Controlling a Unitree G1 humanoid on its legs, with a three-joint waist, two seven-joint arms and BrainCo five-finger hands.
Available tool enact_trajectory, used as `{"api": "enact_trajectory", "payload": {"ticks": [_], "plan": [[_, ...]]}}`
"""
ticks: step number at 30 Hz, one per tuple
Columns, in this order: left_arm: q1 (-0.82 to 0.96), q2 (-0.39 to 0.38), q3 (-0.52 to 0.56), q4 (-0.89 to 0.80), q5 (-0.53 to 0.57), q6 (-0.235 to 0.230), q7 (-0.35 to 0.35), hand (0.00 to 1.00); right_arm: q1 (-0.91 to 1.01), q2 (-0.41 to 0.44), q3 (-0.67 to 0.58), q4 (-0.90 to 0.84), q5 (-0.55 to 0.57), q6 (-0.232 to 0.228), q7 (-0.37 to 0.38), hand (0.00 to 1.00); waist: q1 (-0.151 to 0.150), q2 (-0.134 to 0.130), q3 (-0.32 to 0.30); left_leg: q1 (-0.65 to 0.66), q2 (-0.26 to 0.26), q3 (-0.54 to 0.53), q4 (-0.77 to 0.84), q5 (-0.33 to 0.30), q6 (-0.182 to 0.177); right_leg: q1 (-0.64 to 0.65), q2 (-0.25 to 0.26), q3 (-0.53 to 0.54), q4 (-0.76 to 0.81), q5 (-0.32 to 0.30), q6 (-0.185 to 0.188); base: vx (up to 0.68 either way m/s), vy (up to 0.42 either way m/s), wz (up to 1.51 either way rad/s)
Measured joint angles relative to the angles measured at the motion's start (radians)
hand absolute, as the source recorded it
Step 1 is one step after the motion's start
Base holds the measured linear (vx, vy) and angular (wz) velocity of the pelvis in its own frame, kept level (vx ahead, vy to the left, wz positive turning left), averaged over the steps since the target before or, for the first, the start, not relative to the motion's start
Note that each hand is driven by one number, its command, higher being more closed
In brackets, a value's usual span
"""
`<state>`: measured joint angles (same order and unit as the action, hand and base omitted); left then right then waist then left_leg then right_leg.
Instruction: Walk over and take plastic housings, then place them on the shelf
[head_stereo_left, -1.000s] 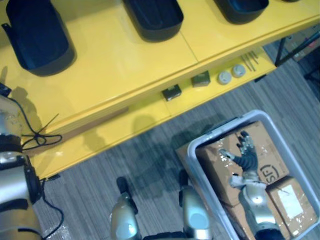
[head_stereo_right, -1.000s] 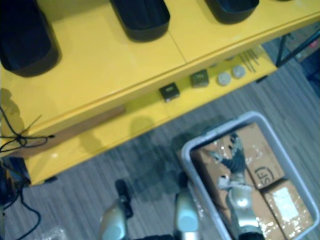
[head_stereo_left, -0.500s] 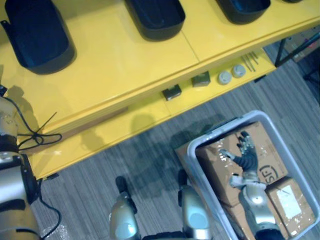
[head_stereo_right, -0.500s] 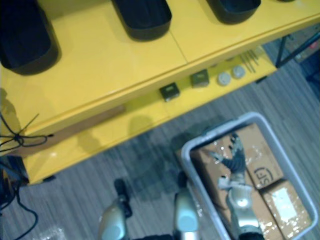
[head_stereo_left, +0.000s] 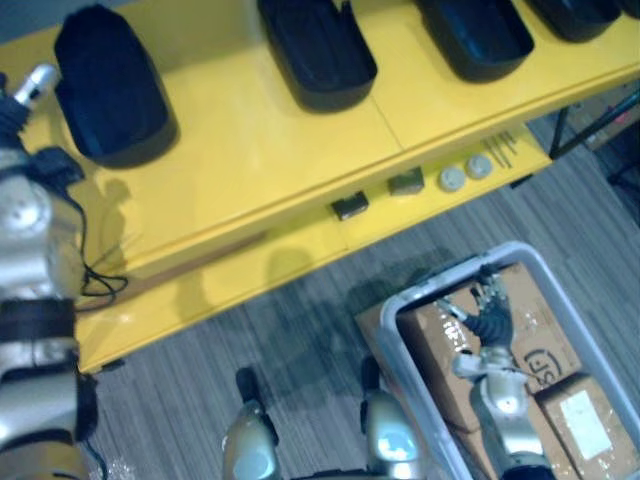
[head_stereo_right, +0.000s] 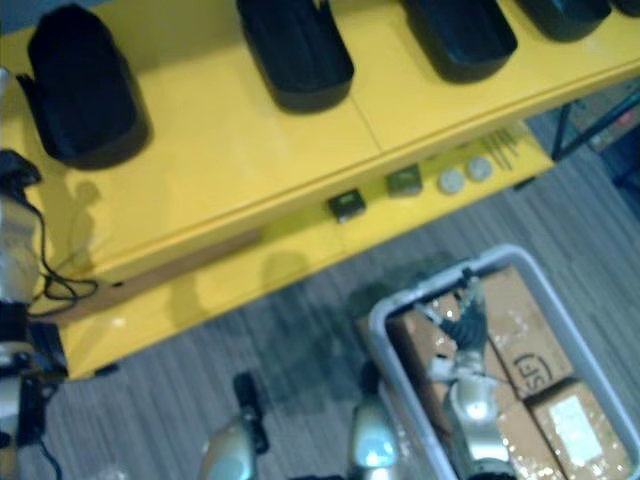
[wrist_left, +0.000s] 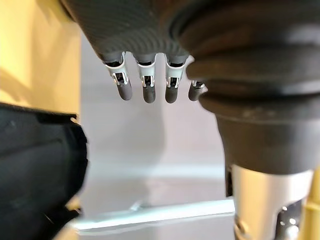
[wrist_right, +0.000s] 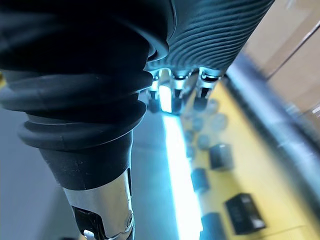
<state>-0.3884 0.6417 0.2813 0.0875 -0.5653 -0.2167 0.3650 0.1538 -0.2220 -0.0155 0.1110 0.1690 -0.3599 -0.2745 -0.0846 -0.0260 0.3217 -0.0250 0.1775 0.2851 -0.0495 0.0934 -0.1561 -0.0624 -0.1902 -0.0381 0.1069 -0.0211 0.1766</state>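
Several black plastic housings stand on the yellow shelf top (head_stereo_left: 260, 140): one at the left (head_stereo_left: 110, 85), one in the middle (head_stereo_left: 318, 50), one further right (head_stereo_left: 475, 35). My left hand (head_stereo_left: 25, 95) is raised at the shelf's left end, just beside the left housing (wrist_left: 35, 165). Its fingers (wrist_left: 145, 85) hang straight and hold nothing. My right hand (head_stereo_left: 488, 318) hovers low at the right over a cardboard box (head_stereo_left: 530, 320), fingers (wrist_right: 175, 85) relaxed and empty.
A grey bin (head_stereo_left: 400, 310) holding cardboard boxes stands on the striped carpet at the lower right. On the lower yellow ledge lie two small dark blocks (head_stereo_left: 348, 207) (head_stereo_left: 405, 182) and two round discs (head_stereo_left: 452, 178). A dark frame (head_stereo_left: 590, 100) stands past the shelf's right end.
My left arm has risen along the left edge, bringing the hand up beside the left housing. The camera has shifted, showing more of the shelf. The right hand stays over the box.
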Motion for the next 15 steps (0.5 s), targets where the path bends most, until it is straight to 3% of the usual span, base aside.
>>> {"api": "enact_trajectory", "payload": {"ticks": [3,5,10,15], "plan": [[0.122,-0.070,0.070,-0.091,0.080,-0.009,0.006,0.00,0.045,0.004,-0.032,-0.009,-0.033,0.011,-0.014,0.00,0.024,0.042,-0.061,0.044,-0.001,-0.013,-0.028,0.000,0.000,0.056,0.000,-0.044,-0.020,0.000,0.000,0.10,-0.002,0.18],[0.182,-0.073,0.121,-0.112,0.105,-0.028,0.015,0.00,0.057,0.021,-0.040,-0.005,-0.039,0.014,-0.015,0.00,0.037,0.059,-0.108,0.050,-0.002,-0.033,-0.029,-0.001,-0.002,0.087,-0.001,-0.075,-0.038,0.000,0.000,0.04,-0.007,0.27],[0.290,-0.152,0.244,-0.139,0.102,-0.067,0.055,0.00,0.060,0.074,-0.043,0.044,-0.067,0.020,-0.052,0.00,0.071,0.070,-0.174,0.063,-0.005,-0.068,-0.031,0.001,-0.006,0.145,-0.002,-0.123,-0.076,-0.003,-0.004,-0.04,-0.014,0.22],[0.500,-0.357,0.297,-0.155,0.101,-0.073,0.071,0.00,0.074,0.113,-0.080,0.110,-0.090,0.055,-0.109,0.00,0.093,0.084,-0.217,0.075,-0.003,-0.104,-0.038,0.011,-0.013,0.175,0.001,-0.160,-0.078,-0.019,-0.021,-0.08,-0.015,0.16]]}}
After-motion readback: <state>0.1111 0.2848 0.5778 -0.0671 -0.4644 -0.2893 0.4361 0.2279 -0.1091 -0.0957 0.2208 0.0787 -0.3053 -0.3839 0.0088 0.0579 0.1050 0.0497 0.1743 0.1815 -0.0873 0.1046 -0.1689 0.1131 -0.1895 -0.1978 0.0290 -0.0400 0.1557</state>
